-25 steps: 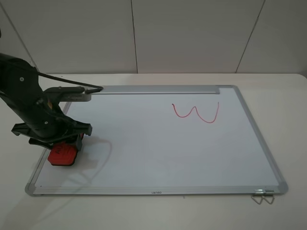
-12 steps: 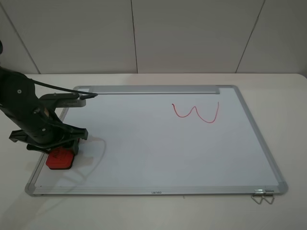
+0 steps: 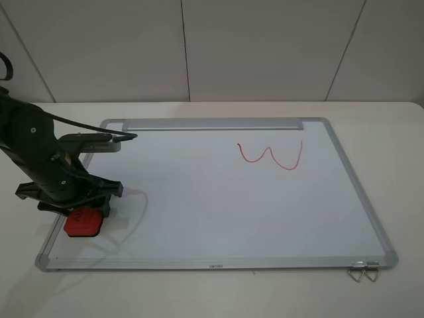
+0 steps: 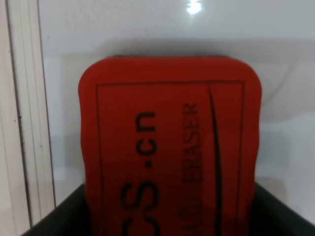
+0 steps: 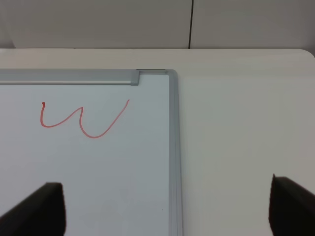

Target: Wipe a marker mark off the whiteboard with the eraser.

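Fingers (image 4: 61,221) of the left gripper (image 3: 83,207) are pinched on the eraser (image 4: 170,147), one dark pad against each long side of the red block. The lettered red face is turned up toward the wrist camera. The eraser sits at the near-left corner of the whiteboard (image 3: 218,212), just inside the left frame rail and partly hidden under the black arm in the high view. Whether its underside touches the white surface cannot be told. A grey tray strip (image 3: 212,124) runs along the far edge of the board. A wavy red squiggle (image 3: 270,156) lies on the far-right part of the board, well apart from the eraser. The right gripper (image 5: 165,201) has its two dark fingertips (image 5: 44,209) spread wide, holding nothing, held up in front of the board and pointing toward the right frame rail where board meets the pale table (image 3: 397,132). A small metal clip (image 3: 363,271) lies on the table just beside the near-right corner of the frame.
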